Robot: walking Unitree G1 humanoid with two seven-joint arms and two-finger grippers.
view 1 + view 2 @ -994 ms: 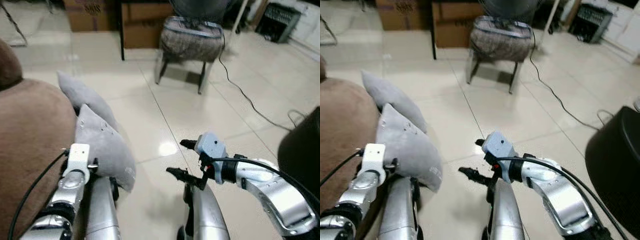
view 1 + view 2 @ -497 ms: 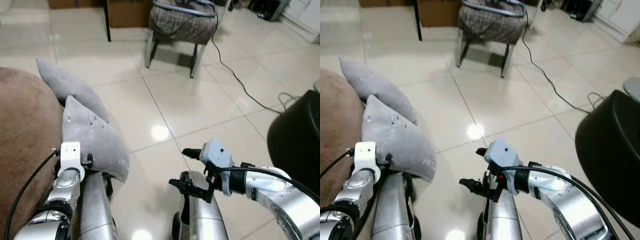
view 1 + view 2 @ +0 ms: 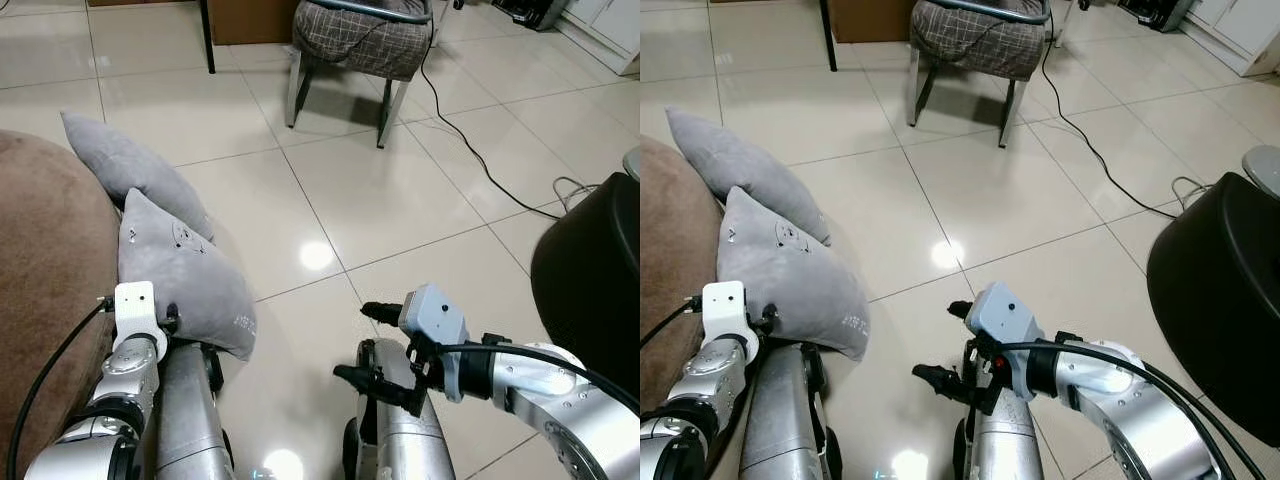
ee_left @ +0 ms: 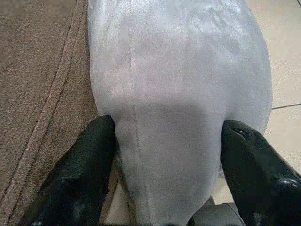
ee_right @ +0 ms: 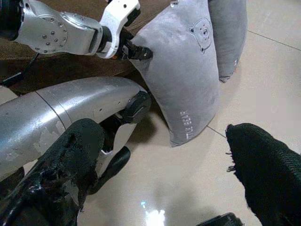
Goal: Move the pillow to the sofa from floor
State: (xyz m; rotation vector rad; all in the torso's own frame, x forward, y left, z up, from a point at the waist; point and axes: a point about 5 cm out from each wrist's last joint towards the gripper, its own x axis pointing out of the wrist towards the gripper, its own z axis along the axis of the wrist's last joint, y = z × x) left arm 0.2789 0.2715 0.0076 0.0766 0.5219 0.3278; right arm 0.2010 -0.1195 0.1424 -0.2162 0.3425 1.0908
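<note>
Beside brown sofa (image 3: 50, 290), left pincer (image 4: 164, 155) clamped on grey pillow (image 4: 178, 94), fingers either side. Right pincer (image 3: 372, 345) spread wide, empty, above the floor (image 3: 400, 200).

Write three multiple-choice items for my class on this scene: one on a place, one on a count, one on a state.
1. Where does the held pillow lean?
A. on the chair
B. against the brown sofa
C. on the black bin

2. How many grey pillows show?
A. one
B. two
C. four

3. What is the left end effector doing?
A. hanging free
B. gripping the cable
C. clamping the pillow

Key: B, its side touches the sofa; B, a second pillow lies behind it; C, black fingers press both sides.
</note>
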